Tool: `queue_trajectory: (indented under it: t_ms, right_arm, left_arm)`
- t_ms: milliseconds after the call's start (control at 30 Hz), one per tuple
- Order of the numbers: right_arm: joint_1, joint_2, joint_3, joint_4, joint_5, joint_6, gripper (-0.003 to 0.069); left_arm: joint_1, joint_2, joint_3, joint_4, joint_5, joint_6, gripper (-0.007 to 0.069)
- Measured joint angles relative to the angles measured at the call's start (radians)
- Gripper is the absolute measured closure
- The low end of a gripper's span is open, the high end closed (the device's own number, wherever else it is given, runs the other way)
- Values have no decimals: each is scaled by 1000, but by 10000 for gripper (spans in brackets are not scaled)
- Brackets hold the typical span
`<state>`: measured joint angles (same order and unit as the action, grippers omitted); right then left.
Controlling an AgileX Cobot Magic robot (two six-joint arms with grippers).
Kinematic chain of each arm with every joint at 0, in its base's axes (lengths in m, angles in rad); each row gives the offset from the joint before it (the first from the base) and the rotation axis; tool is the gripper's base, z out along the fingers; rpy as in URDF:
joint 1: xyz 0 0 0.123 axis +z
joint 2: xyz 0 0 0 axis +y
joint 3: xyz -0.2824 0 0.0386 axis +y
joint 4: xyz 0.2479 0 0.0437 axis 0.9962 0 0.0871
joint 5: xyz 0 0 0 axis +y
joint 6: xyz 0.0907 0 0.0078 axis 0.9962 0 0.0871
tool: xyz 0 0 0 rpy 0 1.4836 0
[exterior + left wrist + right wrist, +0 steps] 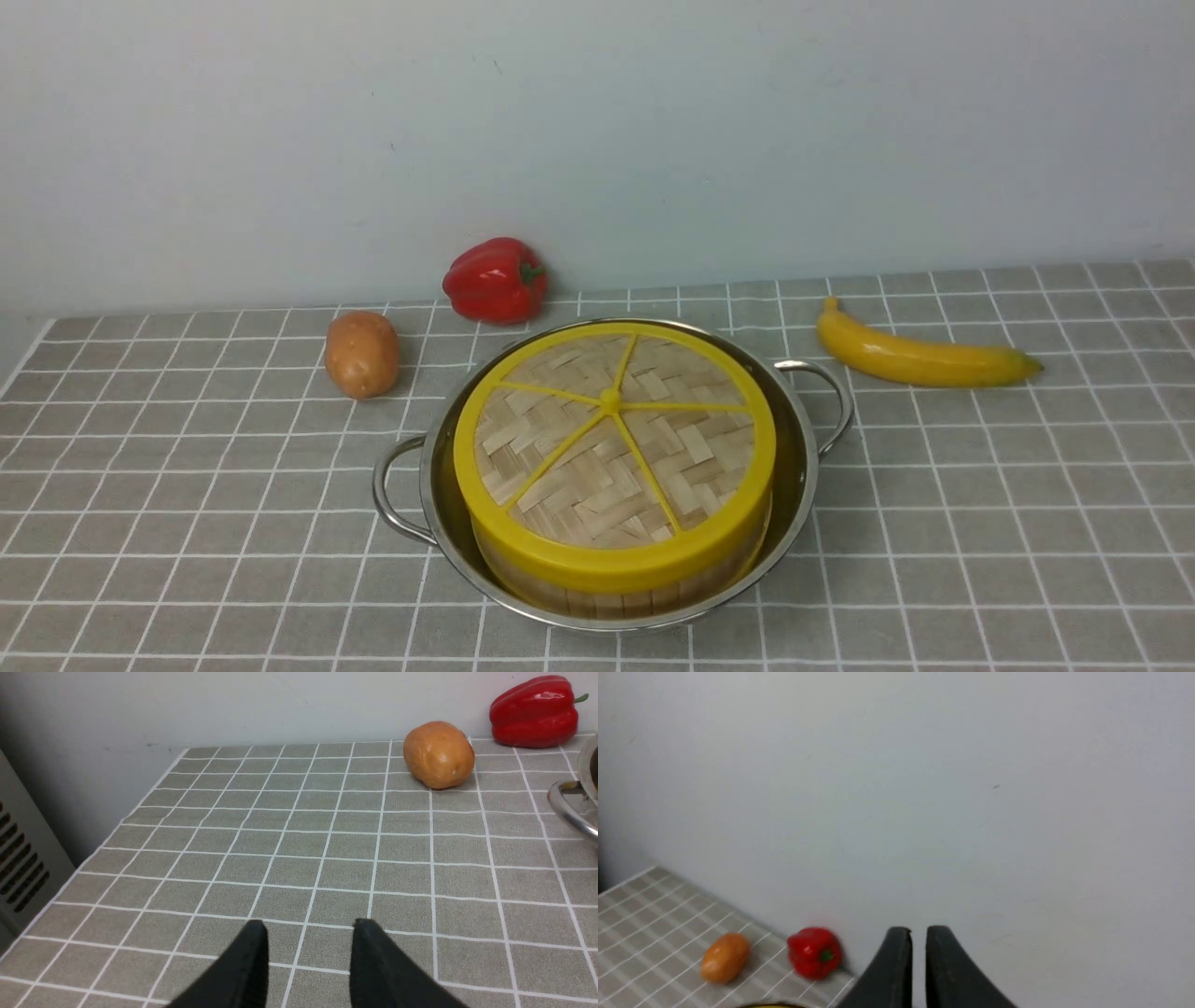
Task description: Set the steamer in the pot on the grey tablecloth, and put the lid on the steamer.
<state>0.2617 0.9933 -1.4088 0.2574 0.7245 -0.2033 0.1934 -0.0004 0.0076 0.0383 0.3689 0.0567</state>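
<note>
The steamer (pixel 621 574) is seen seated in the pot (pixel 801 467) on the grey cloth (pixel 980 523), with the lid (pixel 611 448) laid squarely on top; the task is judged complete. Neither arm is caught by the front view. Only the wrist views show the hands: the left hand (pixel 309 933) held apart and empty above the cloth, the right hand (pixel 919 938) raised towards the wall, its jaws parted by a slit, nothing gripped.
</note>
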Motion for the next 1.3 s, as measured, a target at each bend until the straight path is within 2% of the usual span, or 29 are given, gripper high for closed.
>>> queue_trajectory:
  t_ms: [33,100,267,300,333,567,733,933,1300]
  right_arm:
    - [-3,-9,0,0,0,2,578]
    - [-52,-133,187,-2,-117,21,570]
    - [-117,-332,420,-44,-194,29,559]
    - [-136,-433,509,-59,-206,44,554]
    - [-138,-444,509,-59,-206,44,554]
    - [-149,-788,960,-104,-364,115,533]
    - [-187,-962,1181,-104,-417,129,517]
    - [-207,-990,1294,-104,-409,138,500]
    - [-207,-990,1375,-141,-318,140,477]
  left_arm:
    - [0,0,0,0,0,0,382]
    - [0,0,0,0,0,0,382]
    - [0,0,0,0,0,0,382]
    - [0,0,0,0,0,0,382]
    - [0,0,0,0,0,0,382]
    - [0,0,0,-1,0,0,382]
    - [0,0,0,-1,0,0,382]
    - [0,0,0,-1,1,0,382]
    - [0,0,1,-1,1,0,382]
